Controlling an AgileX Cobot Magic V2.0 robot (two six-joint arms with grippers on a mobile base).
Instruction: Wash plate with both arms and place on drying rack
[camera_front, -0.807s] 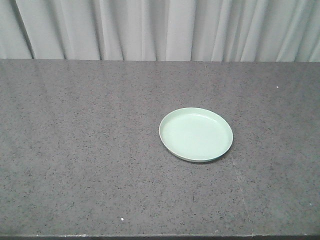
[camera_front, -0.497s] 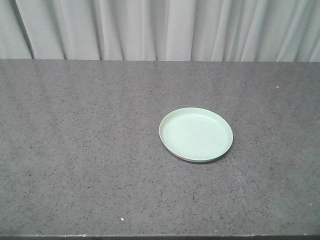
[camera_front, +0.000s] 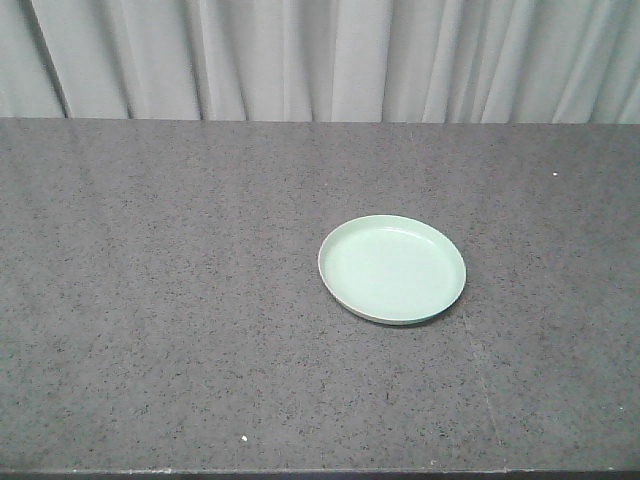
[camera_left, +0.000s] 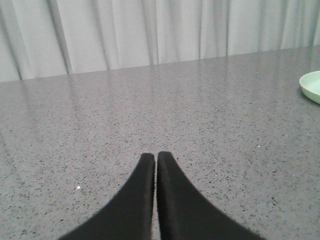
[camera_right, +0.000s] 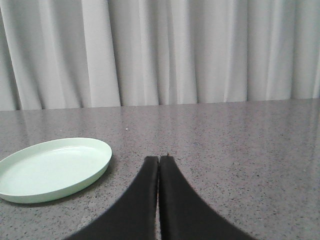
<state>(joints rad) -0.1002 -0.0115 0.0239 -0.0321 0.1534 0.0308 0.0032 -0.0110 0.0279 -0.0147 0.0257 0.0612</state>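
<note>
The pale mint-green plate (camera_front: 392, 268) lies flat on the grey speckled countertop (camera_front: 160, 300), right of centre in the front view. In the right wrist view the plate (camera_right: 52, 169) sits to the left of my right gripper (camera_right: 159, 158), which is shut with nothing in it. Only a sliver of the plate (camera_left: 312, 86) shows at the right edge of the left wrist view, far from my left gripper (camera_left: 155, 154), also shut and empty. Neither arm appears in the front view. The drying rack is out of view.
A pale grey curtain (camera_front: 320, 55) hangs along the far edge of the countertop. The counter's front edge (camera_front: 320, 473) runs along the bottom of the front view.
</note>
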